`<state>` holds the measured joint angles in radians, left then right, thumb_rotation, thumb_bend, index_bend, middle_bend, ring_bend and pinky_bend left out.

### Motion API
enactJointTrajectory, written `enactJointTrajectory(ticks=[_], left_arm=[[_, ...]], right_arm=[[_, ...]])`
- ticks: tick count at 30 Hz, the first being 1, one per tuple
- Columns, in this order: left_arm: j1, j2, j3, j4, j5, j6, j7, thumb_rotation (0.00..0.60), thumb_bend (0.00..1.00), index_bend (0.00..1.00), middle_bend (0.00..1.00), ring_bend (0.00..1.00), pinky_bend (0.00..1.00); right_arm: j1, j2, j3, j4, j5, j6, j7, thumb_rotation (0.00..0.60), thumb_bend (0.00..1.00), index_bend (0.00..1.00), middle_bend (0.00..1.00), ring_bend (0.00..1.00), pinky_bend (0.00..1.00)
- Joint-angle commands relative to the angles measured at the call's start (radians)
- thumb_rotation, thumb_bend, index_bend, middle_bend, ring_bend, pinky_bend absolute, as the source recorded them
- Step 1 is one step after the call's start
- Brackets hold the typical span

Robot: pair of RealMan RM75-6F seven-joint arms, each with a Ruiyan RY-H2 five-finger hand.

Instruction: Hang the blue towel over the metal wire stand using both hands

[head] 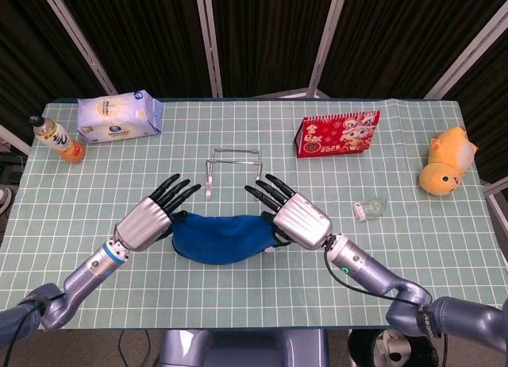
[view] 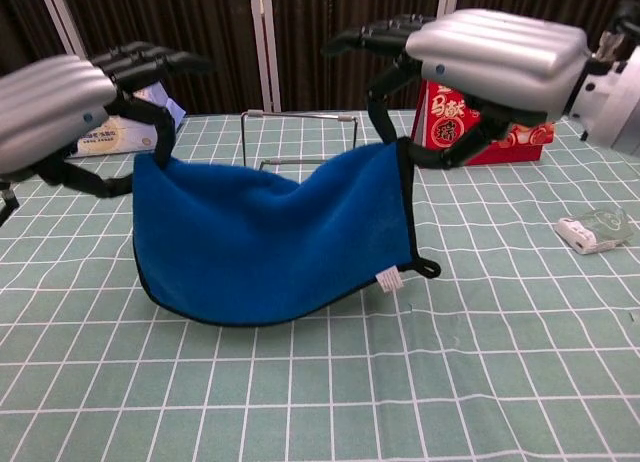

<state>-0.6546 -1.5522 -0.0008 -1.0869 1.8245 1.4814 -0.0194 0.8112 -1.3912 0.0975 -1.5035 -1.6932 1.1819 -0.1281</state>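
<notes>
Both hands hold the blue towel (view: 270, 247) up above the worktop (head: 238, 295), a little nearer to the front edge than to the back edge and about midway between the left and right edges. The left hand (head: 149, 218) pinches the towel's upper left corner between the thumb and a finger, while its other fingers (head: 176, 188) lie stretched forward. The right hand (head: 295, 214) pinches the upper right corner in the same way, and its remaining fingers (head: 266, 191) also point toward the back edge. Between the two hands the towel sags in a curve, and its lower hem hangs free (the chest view shows a small white label and a black loop at the lower right corner). The metal wire stand (head: 230, 167) stands upright just behind the towel, toward the back edge, not touching the cloth. Near the back left corner lie a white and blue packet (head: 119, 117) and a bottle (head: 57, 138). A red calendar (head: 338, 133) stands toward the back edge on the right, an orange plush toy (head: 449, 160) sits close to the right edge, and a small clear object (head: 370, 209) lies just right of the right hand.
</notes>
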Motion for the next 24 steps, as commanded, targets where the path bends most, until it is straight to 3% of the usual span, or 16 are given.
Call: enactJointTrajectory(ticks=[1, 8, 16, 24], left_arm=[[-0.026, 0.026, -0.064, -0.033, -0.02, 0.035, 0.03, 0.6, 0.53, 0.86, 0.0, 0.0, 0.0], [-0.083, 0.097, -0.164, -0.117, -0.092, -0.025, 0.077, 0.6, 0.53, 0.86, 0.0, 0.0, 0.0], [-0.15, 0.13, -0.265, -0.146, -0.211, -0.132, 0.101, 0.6, 0.53, 0.86, 0.0, 0.0, 0.0], [-0.195, 0.077, -0.291, -0.03, -0.279, -0.198, 0.061, 0.6, 0.53, 0.86, 0.0, 0.0, 0.0]], right_arm=[[0.011, 0.014, 0.054, -0.019, 0.044, 0.007, 0.003, 0.6, 0.5, 0.67, 0.04, 0.0, 0.0], [0.055, 0.032, 0.172, -0.041, 0.171, -0.043, -0.035, 0.6, 0.5, 0.67, 0.04, 0.0, 0.0], [0.116, -0.008, 0.275, 0.011, 0.338, -0.108, -0.088, 0.6, 0.5, 0.67, 0.05, 0.0, 0.0], [0.154, -0.073, 0.277, 0.147, 0.405, -0.166, -0.054, 0.6, 0.5, 0.67, 0.05, 0.0, 0.0]])
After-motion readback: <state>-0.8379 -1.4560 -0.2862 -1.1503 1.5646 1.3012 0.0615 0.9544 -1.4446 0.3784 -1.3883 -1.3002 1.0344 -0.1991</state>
